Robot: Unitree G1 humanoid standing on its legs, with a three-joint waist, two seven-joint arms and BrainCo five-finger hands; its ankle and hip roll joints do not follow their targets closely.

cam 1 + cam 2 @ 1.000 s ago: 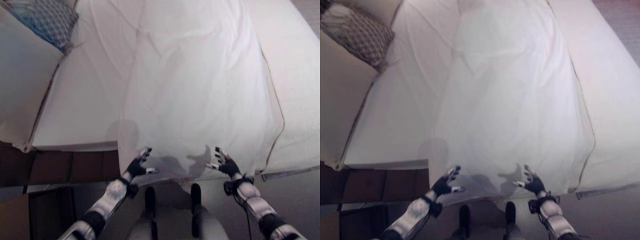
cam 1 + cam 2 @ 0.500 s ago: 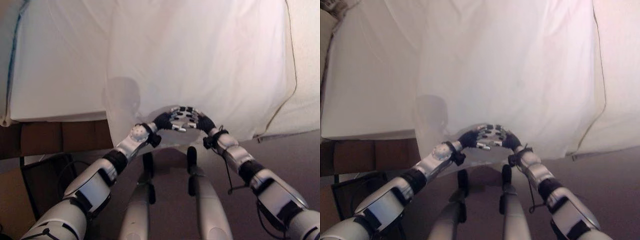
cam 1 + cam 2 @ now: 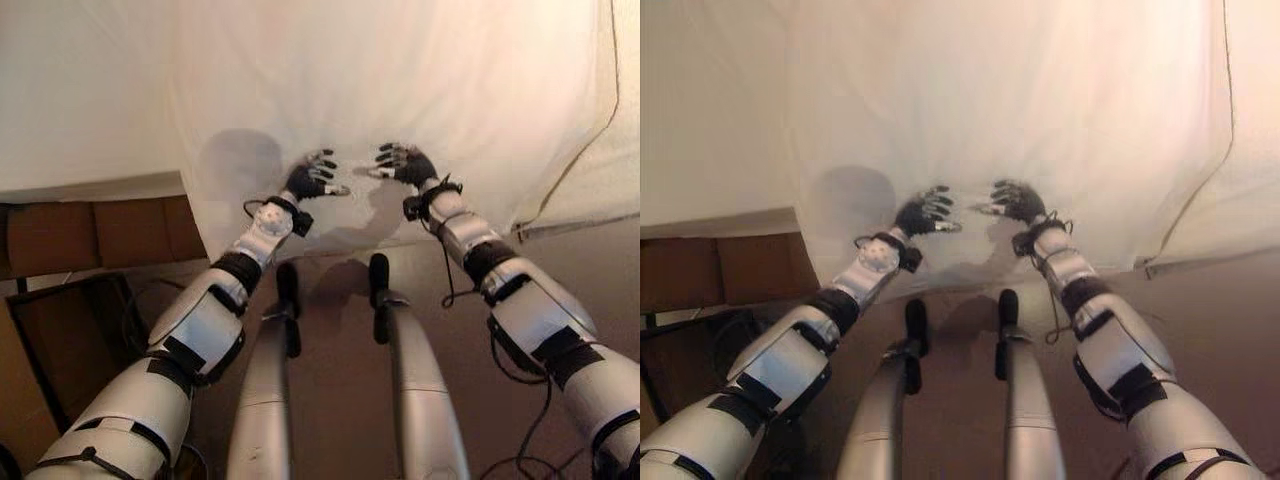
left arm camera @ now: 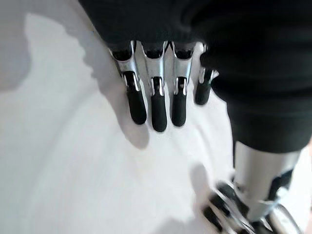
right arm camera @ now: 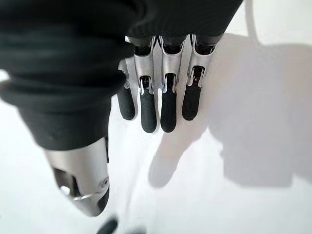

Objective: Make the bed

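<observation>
A white duvet lies spread over the bed and hangs over the foot edge toward me. My left hand and right hand are side by side a short way apart on the duvet, just above its hanging hem. Both are open, fingers spread and pointing inward toward each other. In the left wrist view straight fingers hover close over smooth white cloth. The right wrist view shows its fingers the same way, holding nothing.
The white mattress sheet lies bare left of the duvet. Below it runs the brown bed base, with a dark box on the floor. The duvet's piped edge falls at the right, above brown floor.
The camera has dipped closer to the foot of the bed. My hands, pressed together at the hem half a second ago, have parted and reached further up onto the duvet.
</observation>
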